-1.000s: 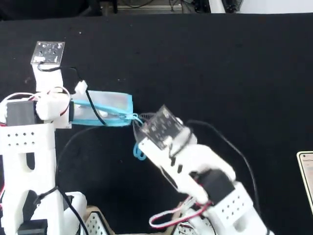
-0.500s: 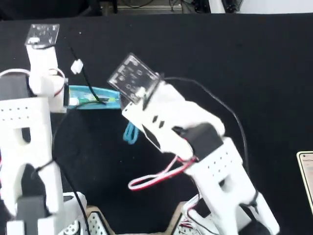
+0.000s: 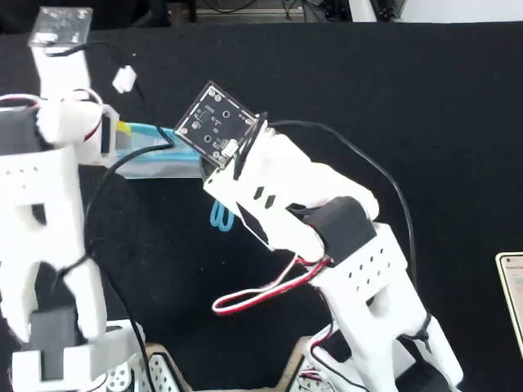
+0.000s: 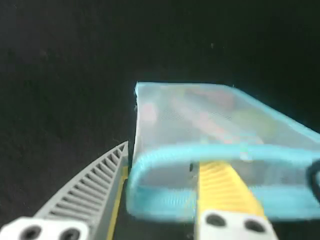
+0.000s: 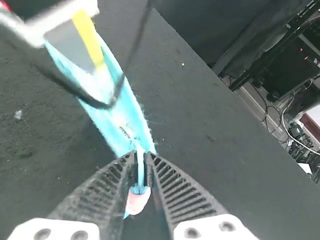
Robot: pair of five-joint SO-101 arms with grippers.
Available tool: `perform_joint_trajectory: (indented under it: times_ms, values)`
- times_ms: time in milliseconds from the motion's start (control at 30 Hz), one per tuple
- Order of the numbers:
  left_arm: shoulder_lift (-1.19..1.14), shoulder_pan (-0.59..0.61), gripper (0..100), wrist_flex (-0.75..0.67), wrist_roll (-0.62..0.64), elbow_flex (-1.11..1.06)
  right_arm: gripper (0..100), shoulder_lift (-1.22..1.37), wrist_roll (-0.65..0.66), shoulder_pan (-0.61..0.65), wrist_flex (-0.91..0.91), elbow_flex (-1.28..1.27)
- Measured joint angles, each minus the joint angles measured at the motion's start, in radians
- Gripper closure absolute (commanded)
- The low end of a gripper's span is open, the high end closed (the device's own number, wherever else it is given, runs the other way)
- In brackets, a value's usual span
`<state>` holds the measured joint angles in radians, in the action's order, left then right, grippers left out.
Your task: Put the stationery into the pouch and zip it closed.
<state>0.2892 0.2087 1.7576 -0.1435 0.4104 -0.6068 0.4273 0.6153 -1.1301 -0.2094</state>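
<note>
The black worktop (image 3: 425, 122) carries two white arms. The right arm (image 3: 327, 237) stretches across the middle, and the left arm (image 3: 41, 188) stands at the left edge.

Between them is a light-blue mesh pouch (image 3: 151, 155), a long, flat, see-through sleeve. From above, its long axis runs across the worktop from the left arm toward the right one, with the far end angled slightly nearer the arms' bases. I cannot tell whether it touches the worktop. Blurred reddish and pale shapes show through the mesh (image 4: 210, 125), too soft to name.

The left fingers (image 4: 225, 185) are partly open at one short end of the pouch. The yellow-faced one lies at the bound edge and the grey ribbed one (image 4: 95, 185) is out beside the pouch.

The right fingers (image 5: 170, 185) are almost fully together, with only a thin slit between them. They pinch a thin light-blue zip-pull cord (image 5: 140, 172) that comes off the pouch's other end (image 5: 117, 120). A small pink tab (image 5: 135, 200) sits between the fingers just behind the pinch.

A blue loop (image 3: 219, 216) hangs beside the right arm, near that end of the pouch.
</note>
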Motion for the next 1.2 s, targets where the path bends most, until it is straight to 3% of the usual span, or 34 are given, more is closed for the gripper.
perform_joint_trajectory:
  times_ms: [367, 733, 867, 1000, 1200]
  values:
    - [0.405, 0.006, 80, 0.0, -0.017, -0.044, 98.8, 0.002, 0.0, 0.0, 0.107, 0.0]
    - [0.732, 0.006, 80, 0.002, -0.295, -0.466, 98.8, 0.043, 0.0, -0.035, 0.146, 0.0]
    - [0.821, -0.061, 80, -0.002, -0.344, -0.624, 98.8, 0.06, -0.002, -0.058, 0.146, 0.0]
    - [0.845, -0.083, 80, -0.115, -0.351, -0.807, 98.8, 0.06, -0.002, -0.06, 0.137, 0.0]
    - [0.845, -0.017, 80, -0.381, -0.311, -1.013, 98.8, 0.005, 0.0, -0.017, 0.029, -0.002]
